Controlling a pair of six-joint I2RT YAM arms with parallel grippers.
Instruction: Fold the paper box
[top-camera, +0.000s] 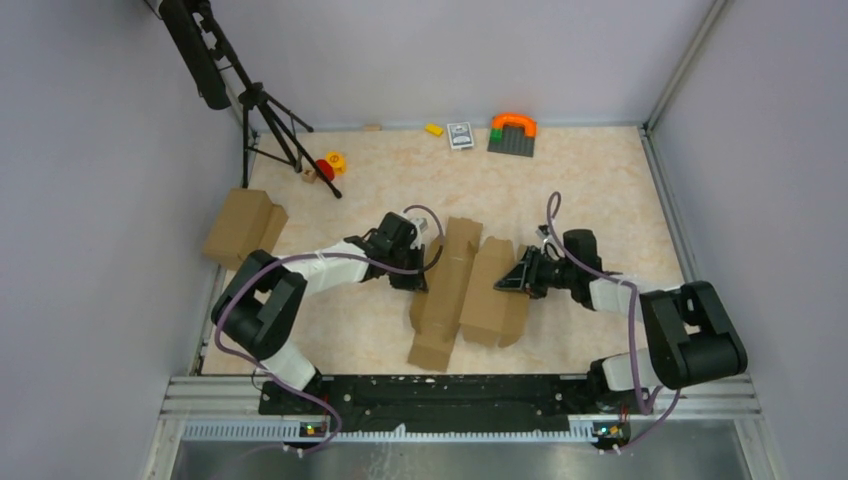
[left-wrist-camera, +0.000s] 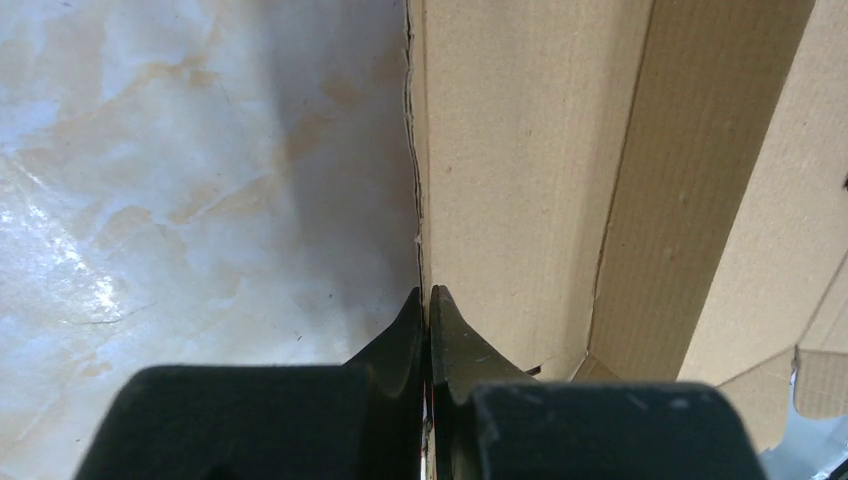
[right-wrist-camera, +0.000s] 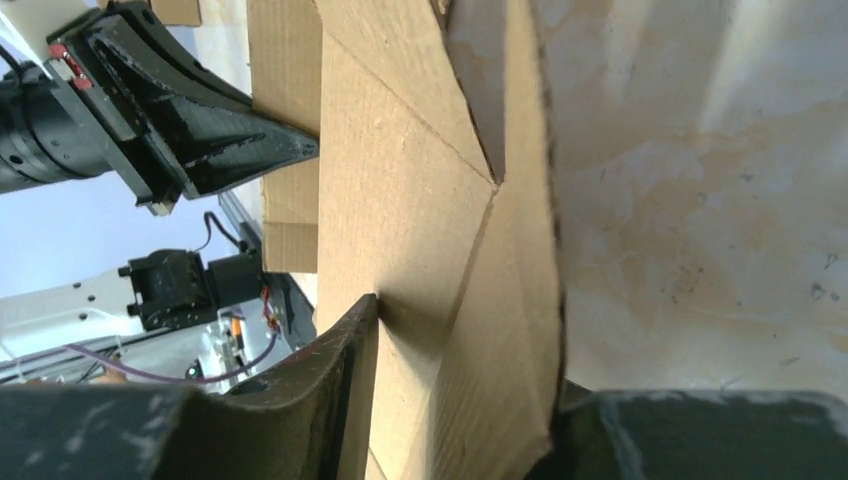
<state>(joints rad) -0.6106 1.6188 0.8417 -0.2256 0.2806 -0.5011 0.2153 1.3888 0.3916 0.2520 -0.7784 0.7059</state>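
Observation:
The paper box (top-camera: 465, 290) is a flat brown cardboard sheet with several flaps, lying mid-table between both arms, its right panel raised. My left gripper (top-camera: 425, 268) is at its left edge. In the left wrist view its fingertips (left-wrist-camera: 428, 296) are pressed together on the thin cardboard edge (left-wrist-camera: 520, 150). My right gripper (top-camera: 507, 282) is at the right panel. In the right wrist view it (right-wrist-camera: 460, 400) straddles a creased, upright flap (right-wrist-camera: 420, 200), with one finger (right-wrist-camera: 340, 350) pressed against the flap's face and the other mostly hidden behind it. The left gripper (right-wrist-camera: 290, 150) shows there too.
A bulkier brown carton (top-camera: 243, 228) sits at the table's left edge. A black tripod (top-camera: 270, 120) stands at the back left with small red and yellow toys (top-camera: 328, 165) beside it. A yellow brick (top-camera: 434, 129), a card deck (top-camera: 460, 135) and an orange arch on a grey baseplate (top-camera: 512, 133) line the back wall.

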